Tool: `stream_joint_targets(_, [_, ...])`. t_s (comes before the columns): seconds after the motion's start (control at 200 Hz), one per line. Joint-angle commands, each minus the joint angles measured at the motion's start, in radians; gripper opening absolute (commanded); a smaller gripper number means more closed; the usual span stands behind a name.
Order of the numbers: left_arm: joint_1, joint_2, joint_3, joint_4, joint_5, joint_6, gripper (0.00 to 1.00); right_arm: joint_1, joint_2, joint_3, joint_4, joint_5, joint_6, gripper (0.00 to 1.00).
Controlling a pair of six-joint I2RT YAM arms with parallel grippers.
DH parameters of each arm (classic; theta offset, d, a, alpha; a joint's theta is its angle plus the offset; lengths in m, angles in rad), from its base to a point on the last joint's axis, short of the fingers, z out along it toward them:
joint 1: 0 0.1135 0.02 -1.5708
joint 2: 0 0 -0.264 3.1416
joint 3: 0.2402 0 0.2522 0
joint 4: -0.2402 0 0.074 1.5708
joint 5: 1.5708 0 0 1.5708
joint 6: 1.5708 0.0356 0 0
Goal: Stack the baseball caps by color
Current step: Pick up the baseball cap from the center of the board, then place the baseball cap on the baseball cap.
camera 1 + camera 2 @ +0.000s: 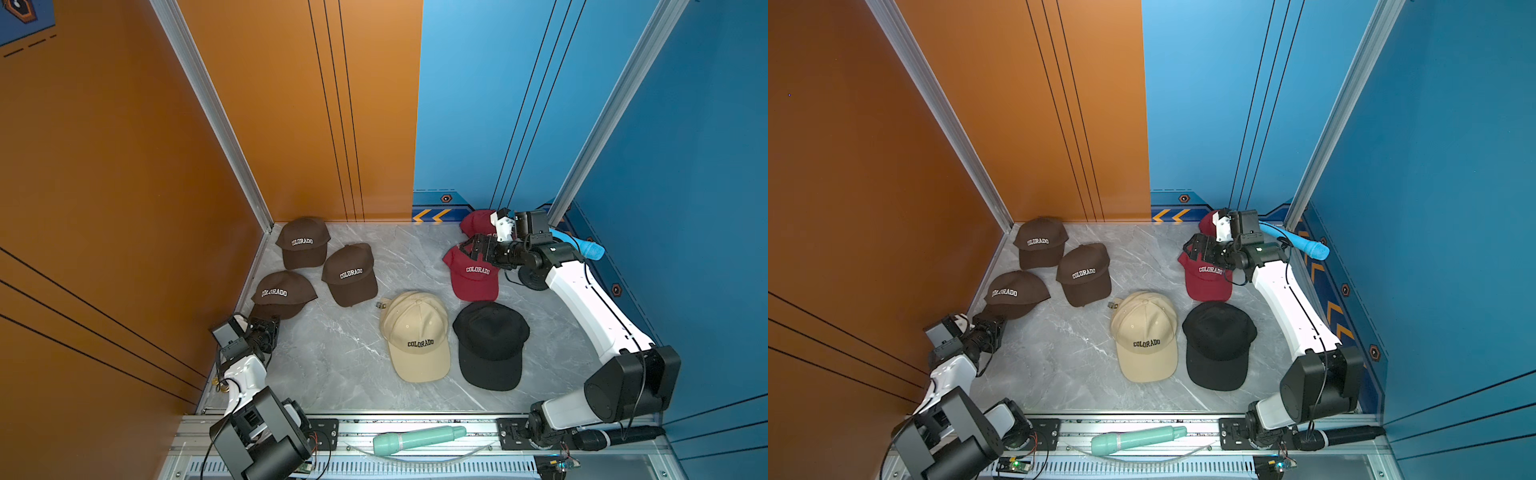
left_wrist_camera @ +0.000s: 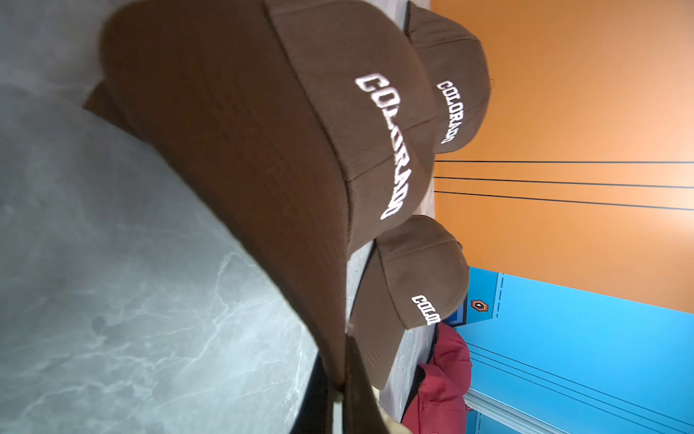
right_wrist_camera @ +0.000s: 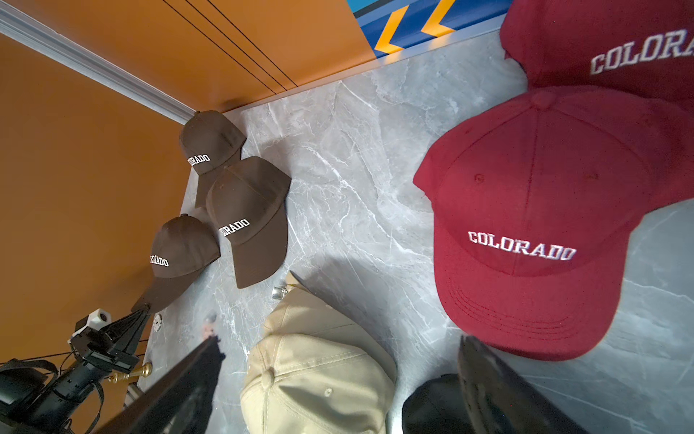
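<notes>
A grey marble tabletop [image 1: 332, 365] fills the cell, with an orange wall [image 1: 124, 166] on the left and a blue wall [image 1: 665, 124] on the right. Three brown caps lie at the far left. The nearest brown cap [image 1: 282, 291] sits against the orange wall, the middle brown cap [image 1: 350, 274] is just to its right, and the far brown cap [image 1: 302, 243] is in the corner. A beige cap [image 1: 417, 336] and a black cap [image 1: 490, 345] lie side by side nearer the front. At the far right, the near red cap [image 1: 476, 278] overlaps the far red cap [image 1: 476, 222].

The left gripper [image 1: 268, 326] is pressed together on the front edge of the nearest brown cap's brim. This looks like the start of the brown stack. The hold is thin and sits at the very tip, so the crown will likely hang and swing.

The cap should be lifted straight up first to clear the wall, then carried slowly to the right. Its brim should point the same way as the middle brown cap's brim. It should come down crown over crown and be released only once it is settled. If it is dragged low, it could push the neighbouring caps out of line.

The right gripper [image 1: 478, 245] hovers over the near red cap with its jaws spread wide and empty. It is well apart from the brown caps and is best kept on its own side.
</notes>
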Motion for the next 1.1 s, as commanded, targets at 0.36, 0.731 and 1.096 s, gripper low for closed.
stream_joint_targets(0.36, [-0.104,-0.078,0.119,0.193,-0.089,-0.178,0.00,0.077,-0.076,0.038,-0.074,0.085,-0.021,1.00])
stream_joint_targets(0.731, [-0.449,-0.095,0.218,0.192,-0.441,-0.213,0.00,0.081,-0.100,0.039,-0.093,0.132,-0.028,1.00])
stream_joint_targets(1.096, [-1.092,0.071,0.220,0.379,-1.280,-0.211,0.00,0.044,-0.148,0.046,-0.130,0.172,-0.045,1.00])
